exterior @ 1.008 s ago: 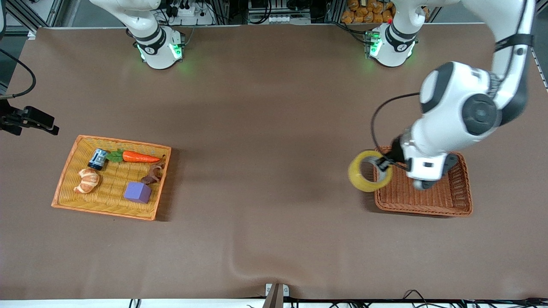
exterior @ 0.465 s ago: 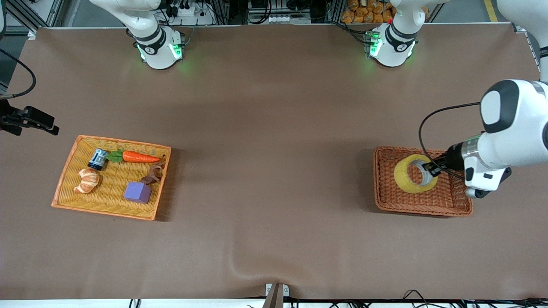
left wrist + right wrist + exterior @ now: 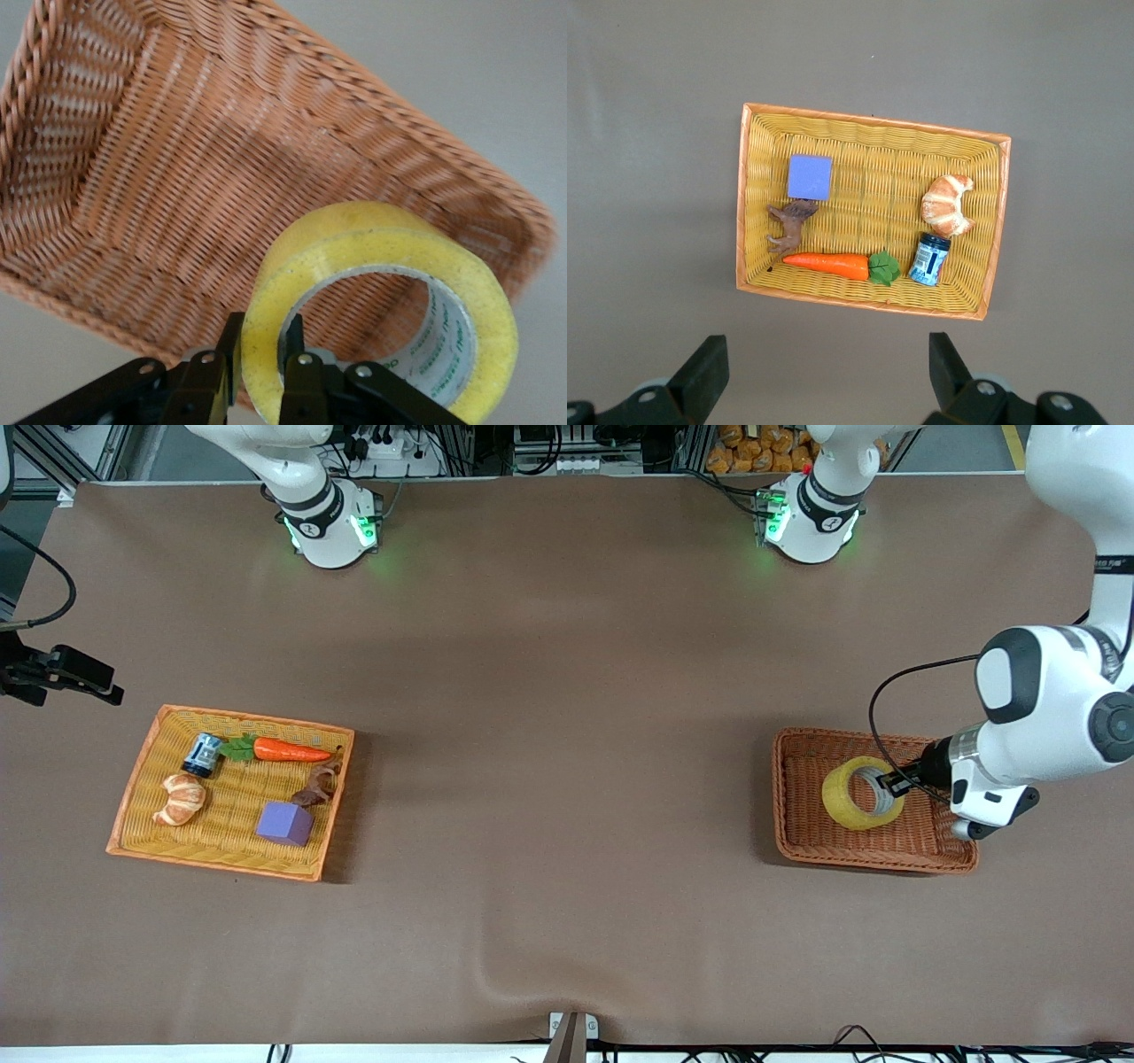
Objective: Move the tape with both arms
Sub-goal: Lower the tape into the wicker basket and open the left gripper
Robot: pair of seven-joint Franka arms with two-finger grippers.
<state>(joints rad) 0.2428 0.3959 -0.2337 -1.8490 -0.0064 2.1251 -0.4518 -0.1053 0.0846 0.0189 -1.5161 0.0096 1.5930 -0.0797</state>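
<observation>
Item: tape (image 3: 861,793), yellowish ring with grey-white core. Held roughly flat over the brown wicker basket (image 3: 802,850) at the left arm's end of the table; whether it touches the basket floor I cannot tell.

Item: my left gripper (image 3: 889,784). Over the same brown basket, jaws pinching the wall of the tape, one finger inside the ring and one outside (image 3: 205,390).

Item: my right gripper (image 3: 824,376). High above the yellow tray (image 3: 142,757) at the right arm's end of the table, jaws spread wide, holding nothing; this arm waits.

Contents of the yellow tray: carrot (image 3: 291,751), croissant (image 3: 182,798), purple cube (image 3: 284,823), small blue-labelled jar (image 3: 202,755), brown animal figure (image 3: 317,786).
</observation>
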